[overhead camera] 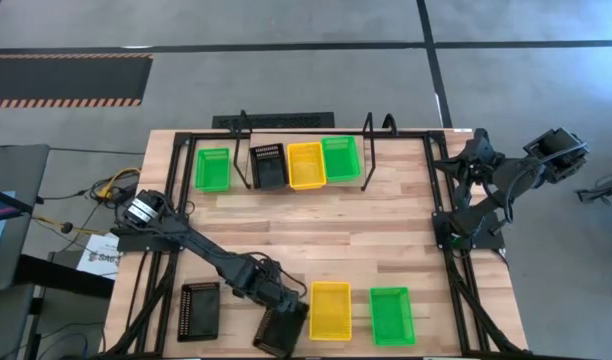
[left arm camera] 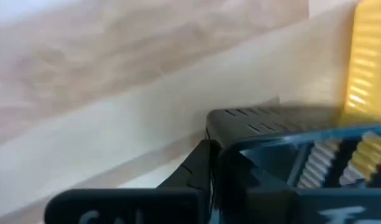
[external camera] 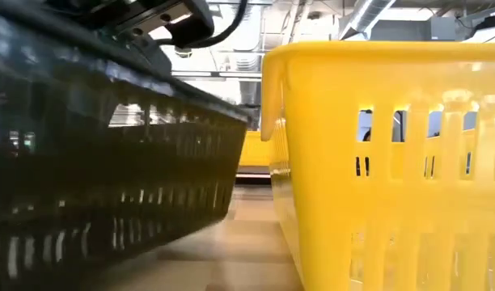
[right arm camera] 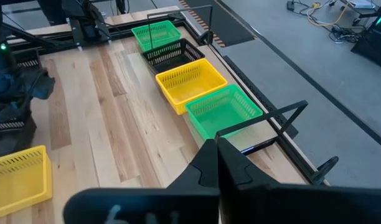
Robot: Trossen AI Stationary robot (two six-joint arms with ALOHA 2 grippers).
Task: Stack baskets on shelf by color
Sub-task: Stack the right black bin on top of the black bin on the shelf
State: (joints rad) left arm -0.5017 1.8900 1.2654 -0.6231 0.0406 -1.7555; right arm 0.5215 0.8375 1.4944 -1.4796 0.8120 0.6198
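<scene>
My left gripper (overhead camera: 274, 300) is shut on a black basket (overhead camera: 281, 330) at the table's near edge; the low view shows this basket (external camera: 110, 162) tilted. Beside it on the table stand another black basket (overhead camera: 199, 310), a yellow basket (overhead camera: 330, 310) and a green basket (overhead camera: 392, 315). On the shelf (overhead camera: 366, 150) at the far side sit a black (overhead camera: 268, 165), a yellow (overhead camera: 306, 164) and a green basket (overhead camera: 340, 158) in a row; another green basket stands left of the shelf. My right gripper (right arm camera: 216, 149) is shut on nothing and waits high by the table's right edge. My left gripper holds the black basket by its rim (left arm camera: 253, 118) near a corner, on the basket's far end. One finger (left arm camera: 197, 171) lies outside the wall; the other is hidden behind the basket. The fingers come steeply from above. The basket sits tilted, its far end raised.
The yellow basket (external camera: 393, 162) stands close to the right of the held basket. Bare wooden tabletop (overhead camera: 326, 225) lies between the near baskets and the shelf. Black frame rods (overhead camera: 441, 200) run along the table's left and right edges.
</scene>
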